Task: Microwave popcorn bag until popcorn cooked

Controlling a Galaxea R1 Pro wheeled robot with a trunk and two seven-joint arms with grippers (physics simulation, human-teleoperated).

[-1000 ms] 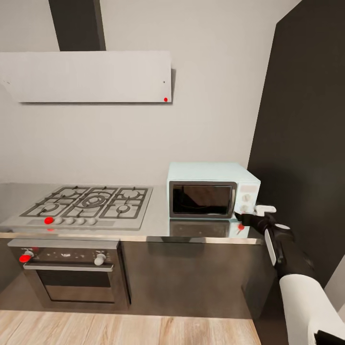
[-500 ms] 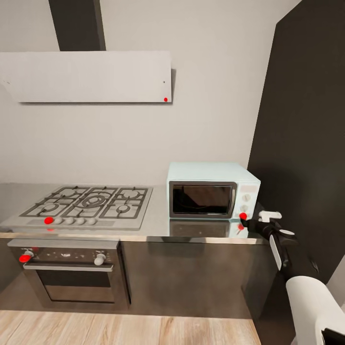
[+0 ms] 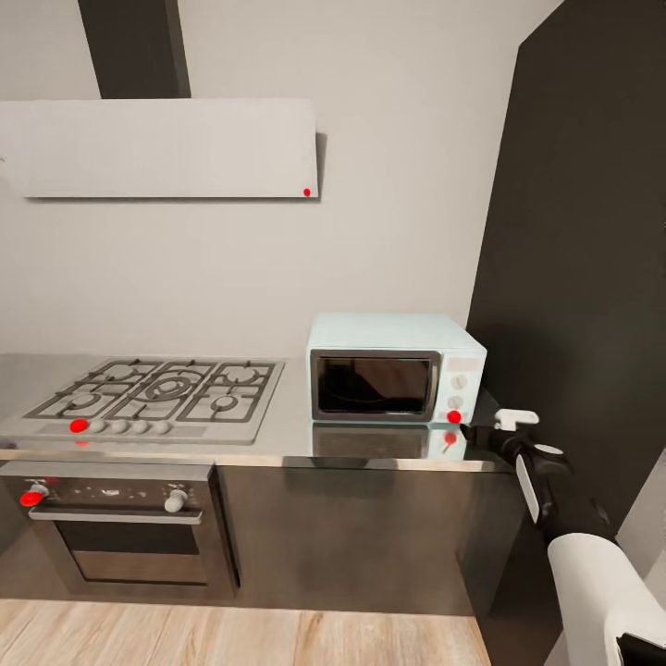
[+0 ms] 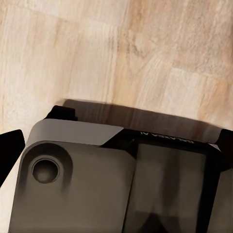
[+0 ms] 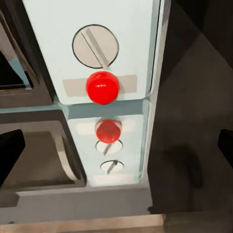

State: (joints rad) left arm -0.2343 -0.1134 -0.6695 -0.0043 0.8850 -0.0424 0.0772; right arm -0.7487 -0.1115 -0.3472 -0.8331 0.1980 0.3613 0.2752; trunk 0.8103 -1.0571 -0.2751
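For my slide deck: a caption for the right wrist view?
Right wrist camera facing the microwave's control panel: a glossy red ball below a knob.

Illumination is even and diffuse, with no visible source. The wall (image 3: 398, 231) renders bright and flat; the hood (image 3: 157, 148) casts a narrow soft shadow past its right end. The countertop (image 3: 291, 416) is glossy and mirrors the microwave (image 3: 393, 379), including its red ball (image 5: 102, 87), along the front edge. The microwave door glass shows faint reflections. The dark panel (image 3: 592, 277) at the right carries little detail. The head view is slightly soft overall, with mild stretching toward its edges. In the left wrist view, the wood floor (image 4: 145, 53) is bright and blurred, with a soft dark shadow beside the robot body. The right wrist view is sharp.
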